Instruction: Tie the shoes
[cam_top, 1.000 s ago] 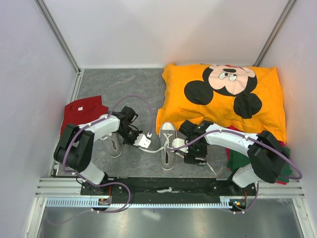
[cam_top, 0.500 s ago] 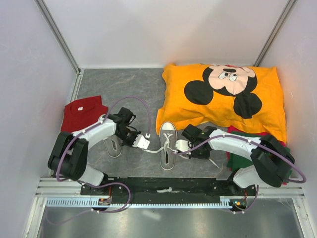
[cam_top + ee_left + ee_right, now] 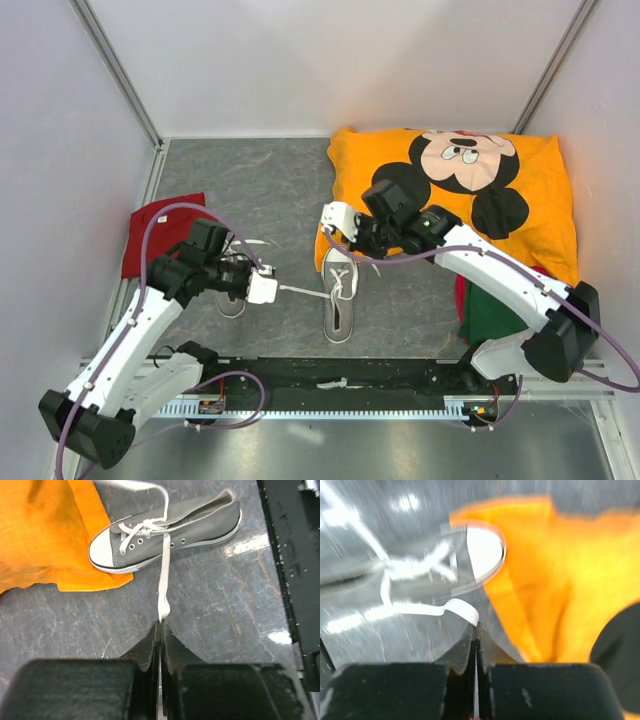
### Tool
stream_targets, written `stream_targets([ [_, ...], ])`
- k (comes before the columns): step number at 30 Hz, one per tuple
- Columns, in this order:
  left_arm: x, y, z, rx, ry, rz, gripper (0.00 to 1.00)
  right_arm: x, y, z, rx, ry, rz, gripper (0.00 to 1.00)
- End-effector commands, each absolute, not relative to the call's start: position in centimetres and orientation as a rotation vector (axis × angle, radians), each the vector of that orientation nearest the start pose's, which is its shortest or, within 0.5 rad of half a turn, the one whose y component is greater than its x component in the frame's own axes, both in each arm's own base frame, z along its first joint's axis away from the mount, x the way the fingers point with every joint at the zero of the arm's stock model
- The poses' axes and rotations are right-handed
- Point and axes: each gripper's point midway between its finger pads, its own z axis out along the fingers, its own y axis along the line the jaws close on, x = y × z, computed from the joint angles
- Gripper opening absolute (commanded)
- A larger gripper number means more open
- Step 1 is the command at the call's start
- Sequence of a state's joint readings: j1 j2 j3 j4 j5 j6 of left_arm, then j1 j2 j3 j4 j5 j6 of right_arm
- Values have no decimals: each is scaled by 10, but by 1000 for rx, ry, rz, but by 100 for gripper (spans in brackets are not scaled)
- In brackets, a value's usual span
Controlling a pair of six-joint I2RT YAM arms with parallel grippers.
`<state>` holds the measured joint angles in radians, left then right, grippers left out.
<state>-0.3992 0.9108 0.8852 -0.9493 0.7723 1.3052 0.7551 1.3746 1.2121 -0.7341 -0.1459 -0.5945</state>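
Top external view: in the last second both arms have swung away from the grey shoe point(image 3: 340, 305), the left gripper point(image 3: 262, 290) out leftward, the right gripper point(image 3: 332, 220) up toward the orange pillow point(image 3: 450, 200). Each is pinched shut on a white lace point(image 3: 163, 575) end (both wrist views confirm), so I'd say the crossing is being cinched. The shoe lies between the arms, long axis near-to-far, toe cap at the pillow's edge, heel toward the bases.

Matt grey canvas shoe point(image 3: 200, 525), glossy stone-look table point(image 3: 225, 605), soft orange cloth point(image 3: 45, 535).
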Motion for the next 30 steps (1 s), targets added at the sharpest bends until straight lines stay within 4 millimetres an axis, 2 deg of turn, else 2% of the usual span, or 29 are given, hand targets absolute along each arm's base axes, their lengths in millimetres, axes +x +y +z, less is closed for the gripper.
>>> stream_targets([
  [1,140,-173,180,1829,1322,-657,1,254,300,209,-1575,1770,519,0],
  [2,134,-171,179,1837,1324,-668,1,251,312,202,-1597,1776,574,0],
  [3,132,-170,179,1843,1310,-668,1,252,323,210,-1595,1752,594,0],
  [4,127,-170,182,1842,1285,-666,1,253,332,211,-1594,1743,614,0],
  [5,125,-170,183,1842,1273,-663,1,249,344,203,-1605,1764,652,0],
  [7,119,-170,183,1841,1241,-662,1,248,364,208,-1596,1736,712,0],
  [8,115,-169,181,1841,1245,-673,1,246,374,198,-1611,1748,737,0],
  [10,109,-167,174,1857,1236,-690,2,245,392,195,-1602,1737,770,0],
  [11,105,-167,173,1861,1230,-694,2,241,402,181,-1627,1750,784,0],
  [13,100,-166,167,1867,1226,-713,2,241,417,175,-1617,1753,812,0],
  [14,98,-166,166,1865,1224,-718,1,238,426,164,-1629,1766,826,0],
  [16,95,-167,163,1863,1225,-743,2,240,440,156,-1587,1795,855,0],
  [17,93,-168,163,1862,1226,-753,1,237,446,141,-1594,1826,865,0],
  [19,92,-168,161,1858,1234,-765,2,235,453,126,-1575,1878,886,11],
  [20,91,-168,161,1856,1234,-769,2,234,455,124,-1574,1886,892,27],
  [22,89,-167,158,1859,1230,-771,2,236,452,122,-1565,1908,873,51],
  [23,89,-167,157,1860,1232,-774,2,239,449,123,-1566,1908,846,77],
  [24,89,-168,157,1855,1236,-774,2,241,446,127,-1561,1904,827,84],
  [26,97,-171,164,1825,1239,-765,2,249,437,144,-1537,1888,807,96],
  [28,103,-176,169,1795,1266,-790,2,257,425,162,-1505,1880,796,98],
  [30,118,-186,185,1723,1294,-807,2,261,414,174,-1491,1884,800,98],
])
